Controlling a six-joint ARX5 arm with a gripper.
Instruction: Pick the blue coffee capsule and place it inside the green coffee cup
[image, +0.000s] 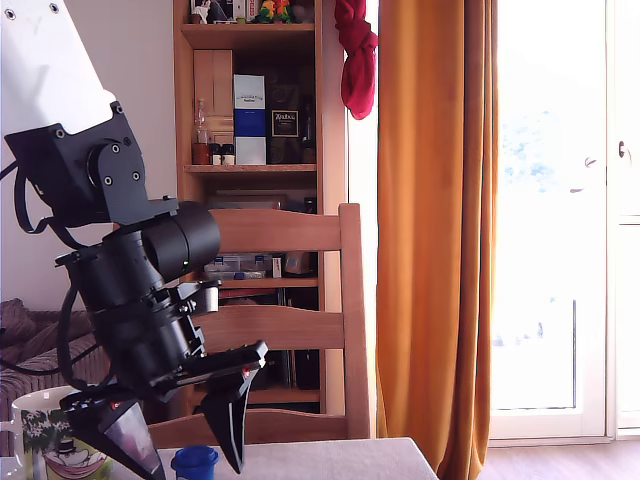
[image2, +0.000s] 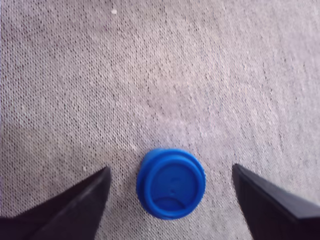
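Wrist view first: the gripper (image2: 170, 182) has its two black fingers spread wide, and the blue coffee capsule (image2: 171, 183) sits right between them on the grey woven cloth (image2: 160, 75). Clear gaps show on both sides, so neither finger touches it. The capsule stands on the cloth with its round face towards the camera (a faint moulded mark shows on that face, too soft to read).

Over to the exterior view, and the gripper (image: 185, 455) hangs low over the table (image: 350, 455), fingertips down at the surface, jaws apart. The capsule (image: 194, 462) peeks out between the two tips, sitting on the tabletop near the bottom edge of the picture. Black arm links and cables climb away towards the upper part of the exterior view's left.

Further out, the green coffee cup (image: 50, 435) stands at the exterior view's left, beside the near finger and partly hidden by it; its white rim and dark leafy print are showing. Capsule and cup are apart, with that finger between them. Behind the table stands a wooden chair (image: 300, 290), then a bookshelf (image: 250, 100), and orange curtains (image: 435, 230) by a bright window at the exterior view's right.
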